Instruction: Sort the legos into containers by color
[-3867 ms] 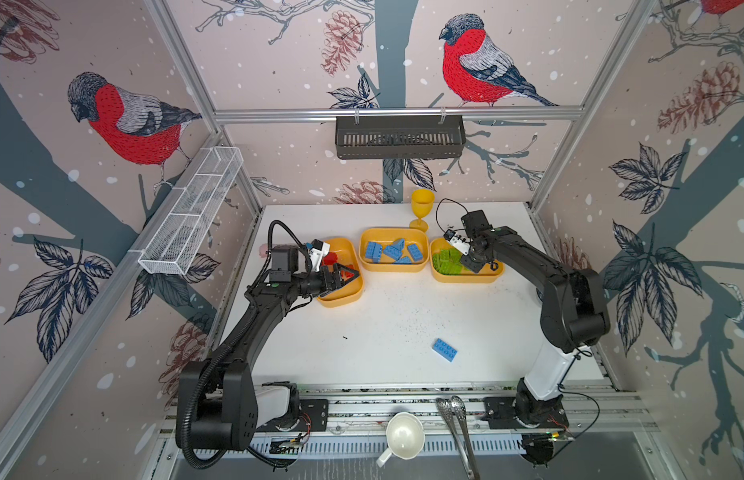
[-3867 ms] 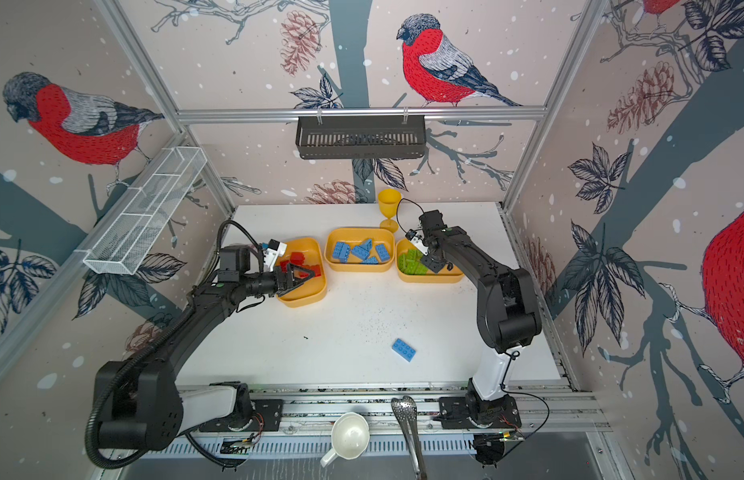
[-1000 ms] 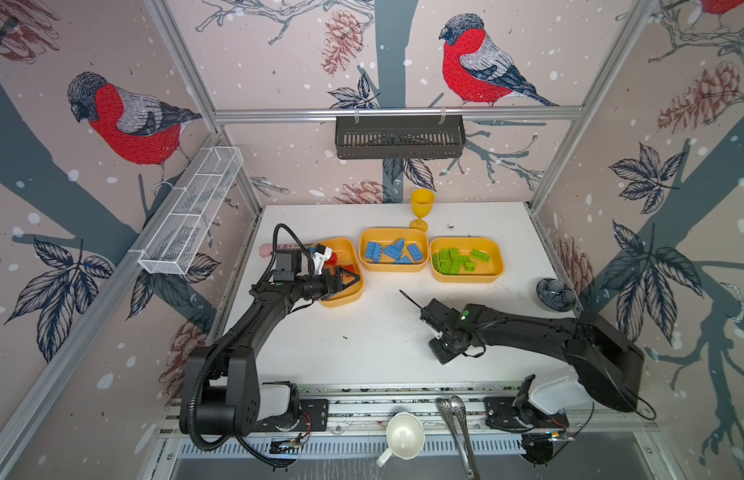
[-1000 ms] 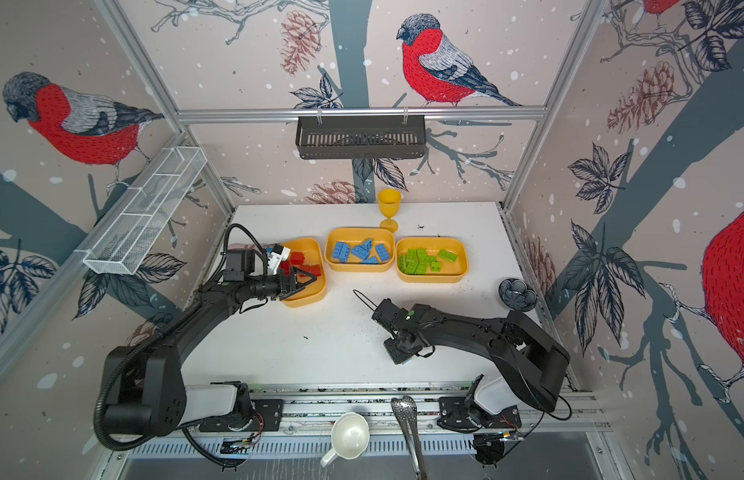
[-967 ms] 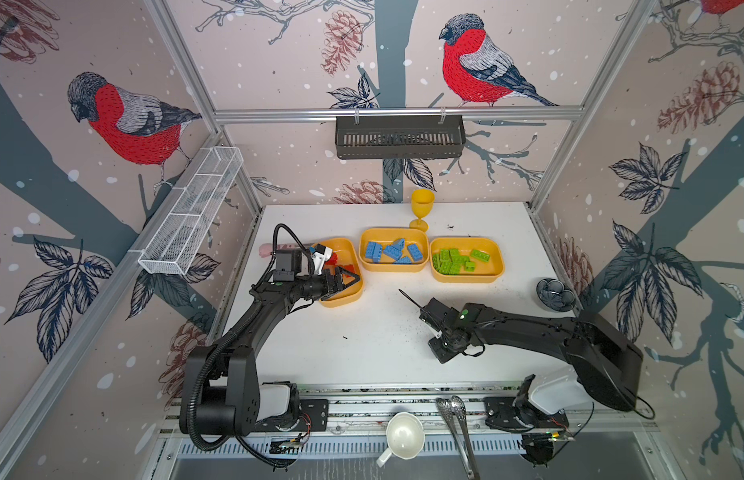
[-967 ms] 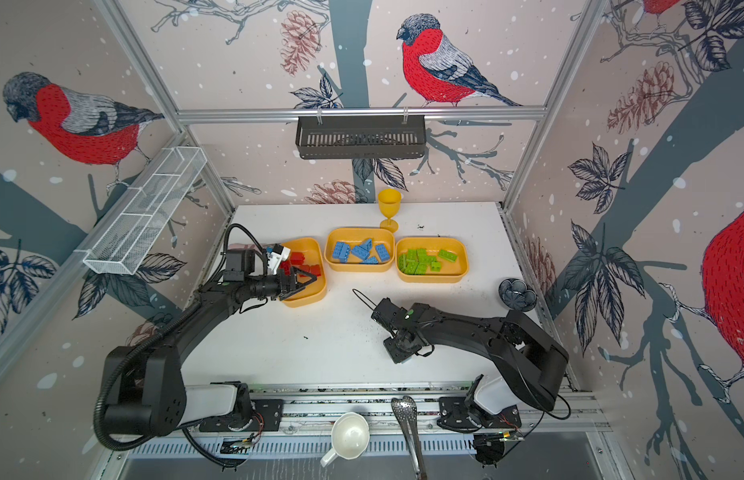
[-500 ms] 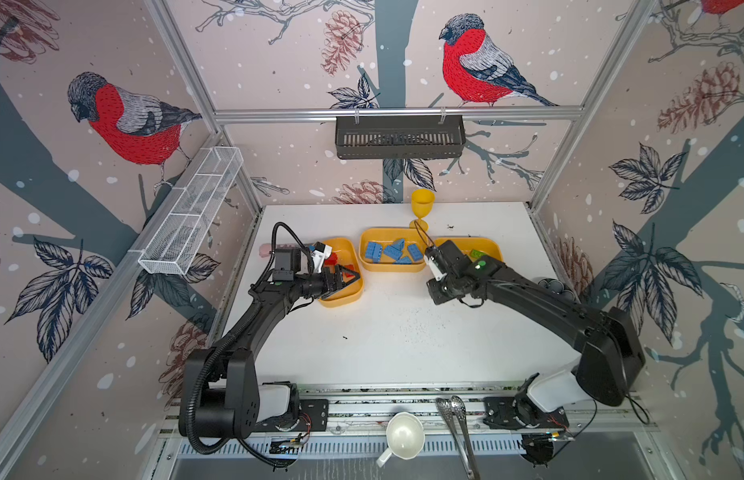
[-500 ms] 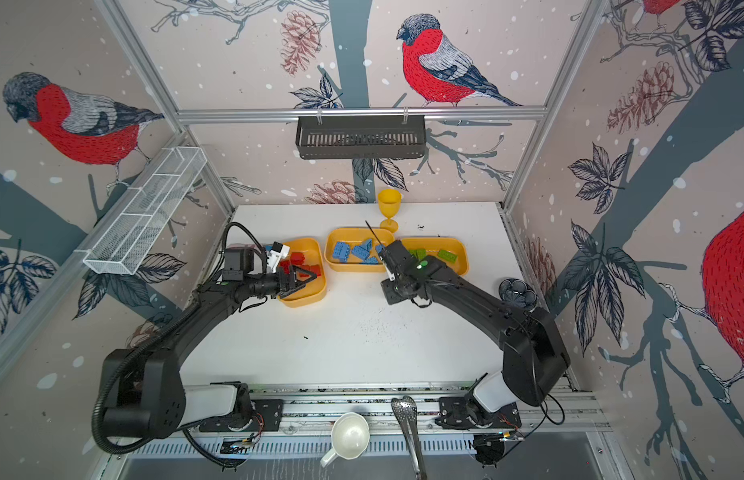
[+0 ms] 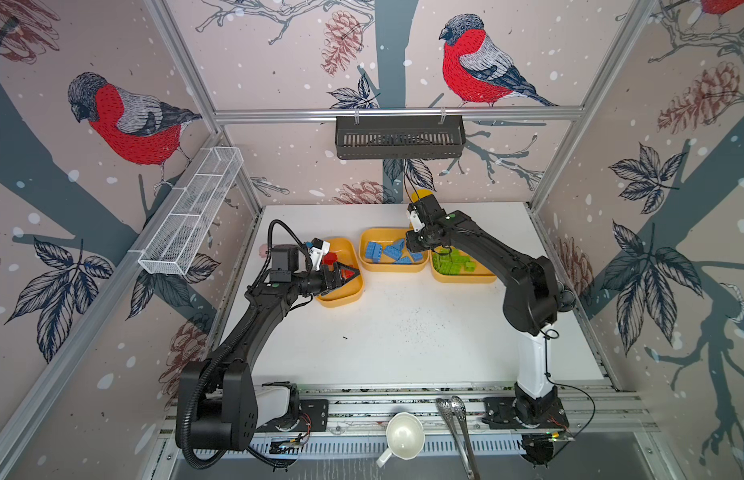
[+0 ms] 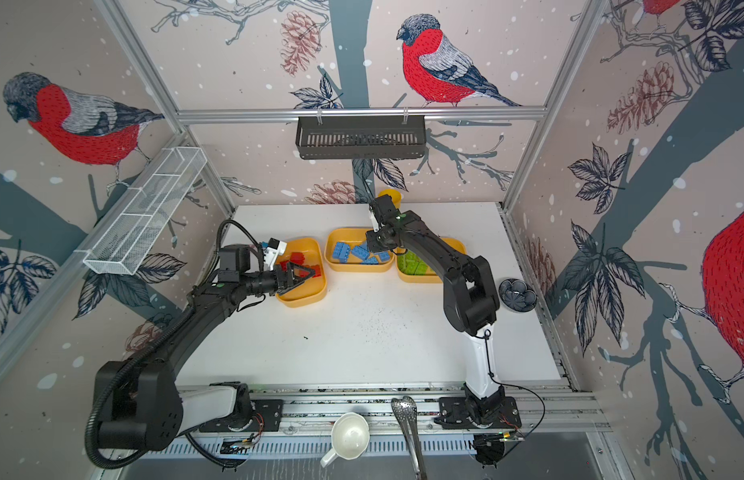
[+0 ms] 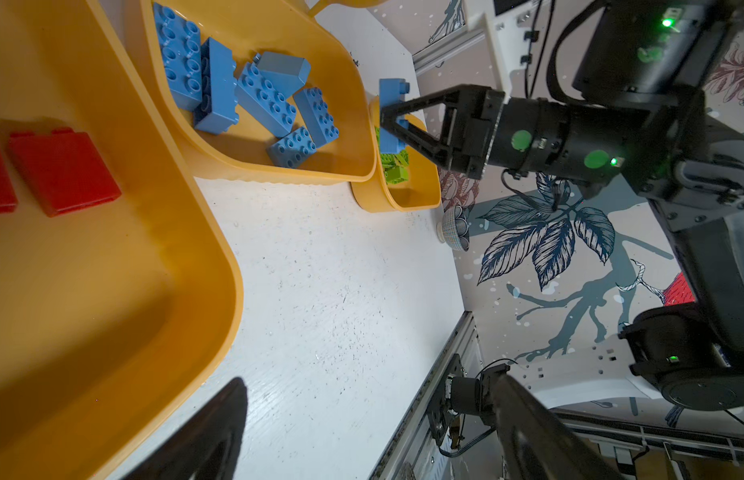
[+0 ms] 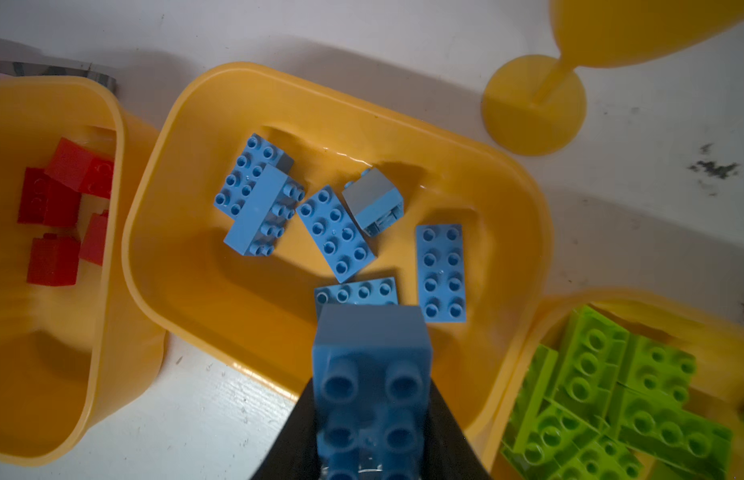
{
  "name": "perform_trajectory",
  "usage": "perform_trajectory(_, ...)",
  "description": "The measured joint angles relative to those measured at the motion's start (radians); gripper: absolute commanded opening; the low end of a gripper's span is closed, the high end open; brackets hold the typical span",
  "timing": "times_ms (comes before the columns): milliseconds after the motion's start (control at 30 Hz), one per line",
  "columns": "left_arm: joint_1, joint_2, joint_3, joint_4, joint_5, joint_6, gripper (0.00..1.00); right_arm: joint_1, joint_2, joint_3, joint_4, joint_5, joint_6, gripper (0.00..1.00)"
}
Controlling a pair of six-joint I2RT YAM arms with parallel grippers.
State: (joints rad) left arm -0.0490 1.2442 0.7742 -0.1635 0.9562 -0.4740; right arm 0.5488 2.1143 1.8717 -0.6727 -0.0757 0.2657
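the right claw (image 9: pixel 414 246) is pinched shut on one oblong blue brick (image 11: pixel 391 89), clamping its smooth side walls and holding it in the air over the right-hand edge of the middle tray (image 9: pixel 393 268), just right of centre in both top views. that glossy yellow-orange tray, shallow with rounded corners, holds a loose heap of studded blue bricks (image 12: pixel 337 232), some flat and one tipped on its side. touching its right side is a matching tray (image 9: pixel 461 277) full of lime green bricks (image 12: pixel 611 395). at centre left a third tray (image 10: pixel 304 297) holds the blocky red bricks (image 12: pixel 50 199). the left claw (image 10: pixel 307 274) hangs over that tray with its dark triangular fingers (image 11: pixel 204 436) spread wide, holding nothing. the white tabletop (image 9: pixel 403 332) is matte and finely speckled.
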Motion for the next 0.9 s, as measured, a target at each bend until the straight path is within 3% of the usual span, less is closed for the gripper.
perform_trajectory(200, 0.000, -0.013, -0.011, -0.001, -0.018, -0.008, 0.92, -0.002, 0.101, 0.068, 0.013, -0.028, 0.053, 0.62)
perform_trajectory(367, 0.009, -0.011, -0.009, -0.006, -0.029, -0.007, 0.92, -0.019, 0.086, 0.045, 0.051, -0.035, 0.076, 0.69)
perform_trajectory(533, 0.073, -0.006, 0.042, -0.048, -0.079, 0.034, 0.93, -0.055, -0.068, -0.102, 0.092, -0.029, 0.075, 0.73)
perform_trajectory(700, 0.114, -0.019, 0.116, -0.139, -0.275, 0.107, 0.95, -0.135, -0.339, -0.381, 0.214, -0.017, 0.063, 0.81)
perform_trajectory(900, 0.126, -0.089, 0.062, -0.130, -0.649, 0.142, 0.96, -0.272, -0.679, -0.773, 0.405, 0.021, 0.032, 0.97)
